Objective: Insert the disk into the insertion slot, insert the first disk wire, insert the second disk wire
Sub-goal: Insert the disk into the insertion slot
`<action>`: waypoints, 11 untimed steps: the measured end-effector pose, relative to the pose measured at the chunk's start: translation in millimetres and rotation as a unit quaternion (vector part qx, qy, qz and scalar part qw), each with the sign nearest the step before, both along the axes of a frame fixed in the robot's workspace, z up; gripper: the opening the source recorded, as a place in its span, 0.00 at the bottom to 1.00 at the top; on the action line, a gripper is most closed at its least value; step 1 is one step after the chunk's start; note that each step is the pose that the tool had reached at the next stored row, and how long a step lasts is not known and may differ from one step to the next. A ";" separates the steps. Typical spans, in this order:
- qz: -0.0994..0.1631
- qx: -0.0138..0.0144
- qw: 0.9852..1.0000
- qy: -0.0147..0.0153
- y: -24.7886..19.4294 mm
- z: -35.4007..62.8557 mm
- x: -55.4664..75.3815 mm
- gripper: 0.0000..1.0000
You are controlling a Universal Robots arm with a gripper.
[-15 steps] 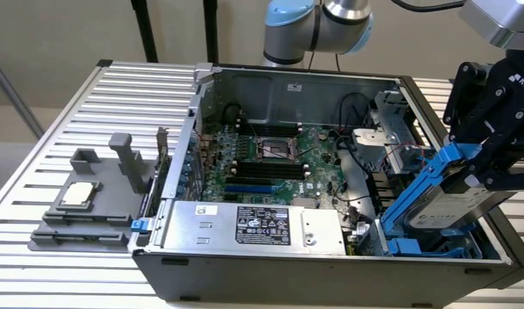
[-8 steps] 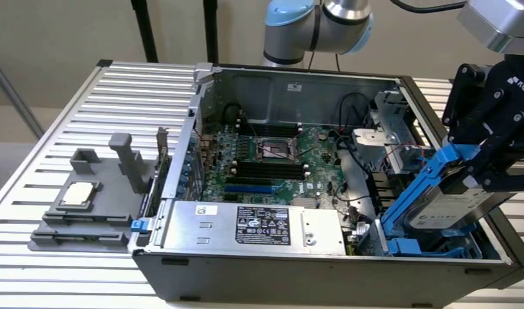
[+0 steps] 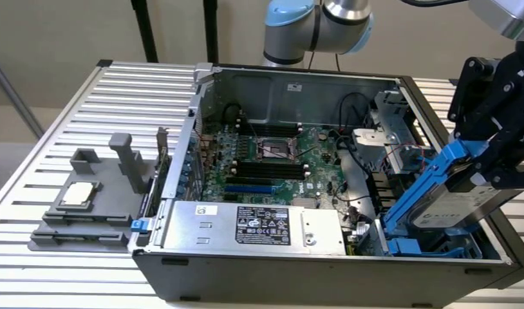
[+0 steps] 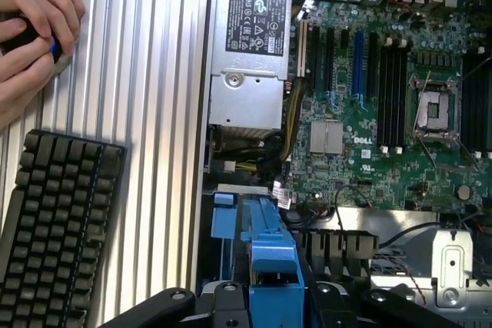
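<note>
Surface: slatted aluminium table (image 3: 82,84), with a plain beige wall (image 3: 56,26) behind it. An open computer case (image 3: 331,277) lies on the slats with its side panel off.

On the table at the exterior view's left stands a grey fixture (image 3: 94,206), with a processor chip (image 3: 77,193) seated on it. In the wrist view a black keyboard (image 4: 54,220) rests on the slats, and a person's hands (image 4: 31,28) lie near it, well apart from the case.

Inside the case we see a green motherboard (image 3: 271,161) across the floor. A silver power supply (image 3: 253,225) with a black label sits along the near wall.

The gripper (image 3: 485,170) is clamped on the disk (image 3: 455,206), pinching its upper end. The disk hangs tilted in its blue carrier frame (image 3: 434,174). Its lower end is down at the insertion slot (image 3: 416,246), in the case's near corner at the exterior view's right. We cannot tell whether carrier and slot rails touch.

Edges: the case's side wall runs just beside the gripper. The power supply bounds the slot on the exterior view's left. Thin cables (image 3: 403,154) lie just beside the carrier's upper edge. The space above the case is open, with the robot arm (image 3: 318,29) rising behind the rear wall.
</note>
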State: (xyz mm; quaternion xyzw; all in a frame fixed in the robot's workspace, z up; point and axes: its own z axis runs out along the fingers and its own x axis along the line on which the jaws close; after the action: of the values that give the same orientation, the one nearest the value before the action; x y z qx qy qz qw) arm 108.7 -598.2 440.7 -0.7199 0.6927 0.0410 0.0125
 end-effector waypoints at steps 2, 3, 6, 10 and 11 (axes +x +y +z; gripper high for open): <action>0.000 -0.004 1.000 0.000 -0.1 0.0 -0.5 0.32; 0.000 -0.006 1.000 0.000 -0.1 0.0 -0.7 0.32; 0.000 -0.010 1.000 0.000 -0.1 -0.3 -1.0 0.32; 0.001 -0.010 1.000 0.000 0.0 -2.2 -1.2 0.32; 0.001 -0.010 1.000 0.000 0.0 -2.8 -1.2 0.32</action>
State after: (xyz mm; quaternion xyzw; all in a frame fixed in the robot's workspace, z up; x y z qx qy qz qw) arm 107.5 -598.2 437.9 -0.7206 0.6925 0.0342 0.0052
